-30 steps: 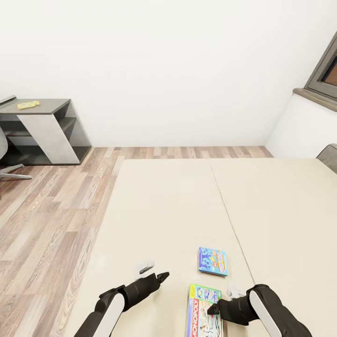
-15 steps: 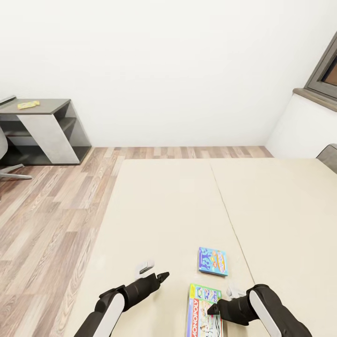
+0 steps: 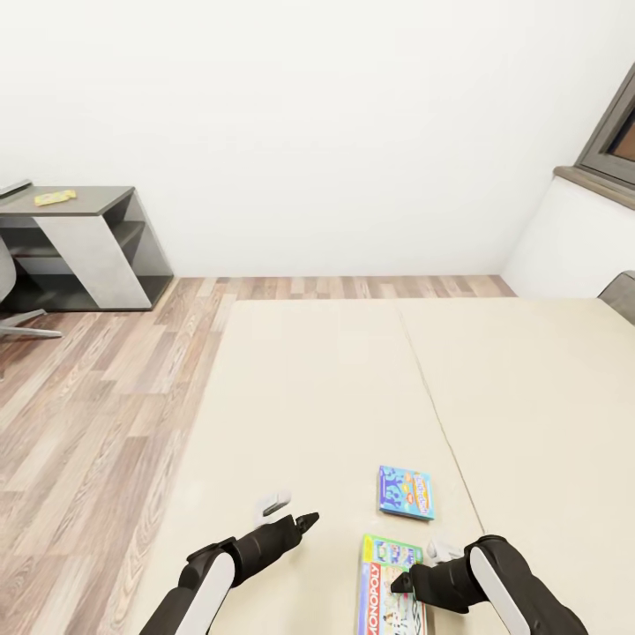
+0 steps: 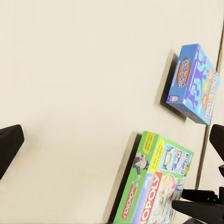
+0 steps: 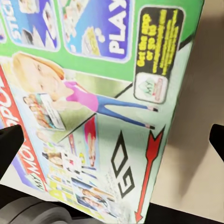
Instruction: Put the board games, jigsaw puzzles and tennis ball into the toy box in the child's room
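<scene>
Two board games lie flat on the beige bed (image 3: 335, 388). The blue one marked "Balderdash" (image 3: 406, 492) (image 4: 193, 84) is farther from me. The green, white and red "Monopoly" box (image 3: 392, 589) (image 4: 156, 184) (image 5: 93, 107) is nearer. My right gripper (image 3: 401, 583) (image 5: 112, 140) hovers just over the Monopoly box, open, one finger on each side of it. My left gripper (image 3: 304, 520) (image 4: 112, 140) hangs open over bare mattress to the left of the boxes. The table, toy box, jigsaw puzzles and tennis ball are out of view.
A low dark grey-topped cabinet (image 3: 84, 238) with a small yellow item (image 3: 53, 197) stands at the far left wall, with part of a chair (image 3: 13, 309) beside it. Wood floor (image 3: 97, 397) runs along the bed's left side. The grey headboard (image 3: 622, 295) and a window (image 3: 613, 132) are at the right.
The whole picture has shifted slightly, so the bed and both boxes sit a little to the right. Both arms hold the same pose.
</scene>
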Controlling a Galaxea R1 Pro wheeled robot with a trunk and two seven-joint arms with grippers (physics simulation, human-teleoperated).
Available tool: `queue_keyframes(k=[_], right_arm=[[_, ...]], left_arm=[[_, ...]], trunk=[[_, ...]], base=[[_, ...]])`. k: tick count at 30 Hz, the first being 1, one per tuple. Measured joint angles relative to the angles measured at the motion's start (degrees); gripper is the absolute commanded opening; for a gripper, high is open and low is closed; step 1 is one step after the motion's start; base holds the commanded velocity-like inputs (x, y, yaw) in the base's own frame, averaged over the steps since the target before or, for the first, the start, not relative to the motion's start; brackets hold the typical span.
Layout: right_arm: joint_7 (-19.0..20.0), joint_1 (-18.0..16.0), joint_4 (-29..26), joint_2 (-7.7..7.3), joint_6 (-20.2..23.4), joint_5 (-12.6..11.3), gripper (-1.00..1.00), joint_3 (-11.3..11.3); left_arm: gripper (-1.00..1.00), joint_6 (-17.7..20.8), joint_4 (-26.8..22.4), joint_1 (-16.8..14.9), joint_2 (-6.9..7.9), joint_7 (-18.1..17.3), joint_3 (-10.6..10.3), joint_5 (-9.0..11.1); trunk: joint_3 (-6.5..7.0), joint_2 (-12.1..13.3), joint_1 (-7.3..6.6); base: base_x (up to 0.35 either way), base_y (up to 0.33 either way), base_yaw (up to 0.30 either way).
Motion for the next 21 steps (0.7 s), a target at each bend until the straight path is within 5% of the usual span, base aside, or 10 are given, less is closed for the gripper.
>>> queue_keyframes(k=[21], right_arm=[[0.0,0.0,0.0,0.0,0.0,0.0,1.0,0.0]], left_arm=[[1.0,-0.2,0.0,0.0,0.0,0.1,0.0,-0.1]], trunk=[[0.0,0.0,0.0]], base=[[0.0,0.207,0.0]])
